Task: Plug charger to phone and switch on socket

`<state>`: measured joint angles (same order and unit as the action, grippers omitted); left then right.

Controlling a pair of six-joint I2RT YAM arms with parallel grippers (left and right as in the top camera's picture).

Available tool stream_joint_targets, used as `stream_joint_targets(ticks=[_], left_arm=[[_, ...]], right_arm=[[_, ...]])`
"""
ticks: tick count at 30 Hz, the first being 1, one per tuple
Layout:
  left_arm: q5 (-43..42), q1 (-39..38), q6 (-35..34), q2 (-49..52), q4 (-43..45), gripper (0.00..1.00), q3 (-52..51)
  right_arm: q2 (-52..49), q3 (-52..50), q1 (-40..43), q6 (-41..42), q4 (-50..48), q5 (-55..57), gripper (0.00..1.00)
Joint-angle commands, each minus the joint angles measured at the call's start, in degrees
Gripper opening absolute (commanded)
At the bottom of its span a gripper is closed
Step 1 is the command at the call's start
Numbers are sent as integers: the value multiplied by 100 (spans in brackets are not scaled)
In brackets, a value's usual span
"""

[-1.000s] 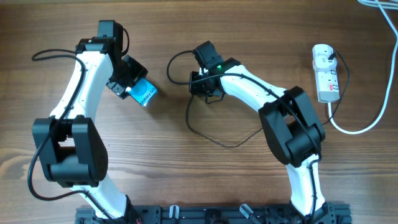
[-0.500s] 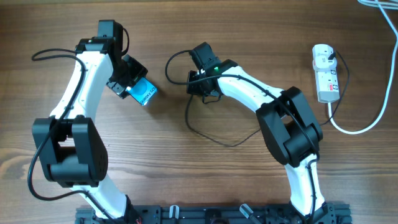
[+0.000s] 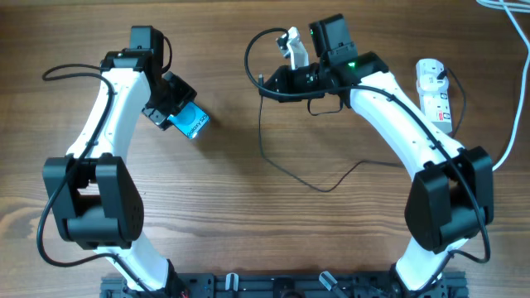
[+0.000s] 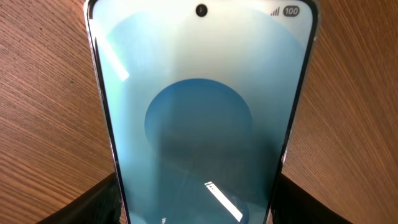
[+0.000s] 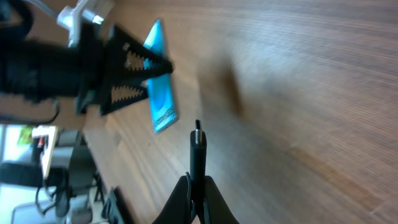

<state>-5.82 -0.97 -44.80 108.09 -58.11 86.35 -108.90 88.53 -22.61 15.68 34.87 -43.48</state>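
Note:
My left gripper (image 3: pixel 175 114) is shut on the phone (image 3: pixel 191 126) and holds it at the upper left, turquoise screen up. In the left wrist view the phone (image 4: pixel 199 112) fills the frame, with my jaws (image 4: pixel 199 202) against both of its long edges. My right gripper (image 3: pixel 270 83) is shut on the charger connector (image 3: pixel 262 80), right of the phone and apart from it. In the right wrist view the black tip (image 5: pixel 198 140) sticks out of my shut fingers (image 5: pixel 198 182) and points up the picture, past the phone (image 5: pixel 160 93). The socket (image 3: pixel 436 103) lies at the far right, partly behind my right arm.
The charger cable (image 3: pixel 286 172) trails in a loose loop over the middle of the wooden table. A thick white power lead (image 3: pixel 489 165) curves from the socket to the right edge. The arm bases stand at the near edge.
My right arm has risen with the charger tip, dragging the cable loop along. The left arm and the phone have not moved.

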Motion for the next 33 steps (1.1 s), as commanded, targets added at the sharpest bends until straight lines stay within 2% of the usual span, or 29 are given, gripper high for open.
stream_joint_targets(ticks=[1, 10, 17, 20, 24, 28, 29, 30, 31, 33], left_arm=[[-76, -4, 87, -192, 33, 4, 105], [-122, -4, 90, -192, 31, 4, 105], [-203, -4, 90, -192, 31, 4, 105], [-251, -4, 87, -192, 44, 4, 105], [-251, -4, 87, -192, 44, 4, 105], [-256, -4, 87, -192, 42, 4, 105], [-269, -4, 87, -192, 44, 4, 105], [-269, -4, 87, -192, 44, 4, 105], [-269, -4, 87, -192, 44, 4, 105], [-289, -4, 87, -192, 44, 4, 105]], right_arm=[[323, 7, 15, -555, 219, -487, 5], [640, -177, 33, -1119, 800, -822, 5], [647, -896, 149, -1276, 557, -1075, 5], [640, -1414, 149, -772, -162, -658, 5], [494, -2302, 149, 564, -1755, 345, 4], [186, -2439, 146, 1099, -2149, 933, 4], [120, -2439, 146, 1147, -2162, 966, 15], [55, -2439, 149, 1161, -2188, 966, 35], [55, -2439, 149, 1178, -2216, 966, 48], [57, -2437, 149, 1307, -2302, 966, 52]])
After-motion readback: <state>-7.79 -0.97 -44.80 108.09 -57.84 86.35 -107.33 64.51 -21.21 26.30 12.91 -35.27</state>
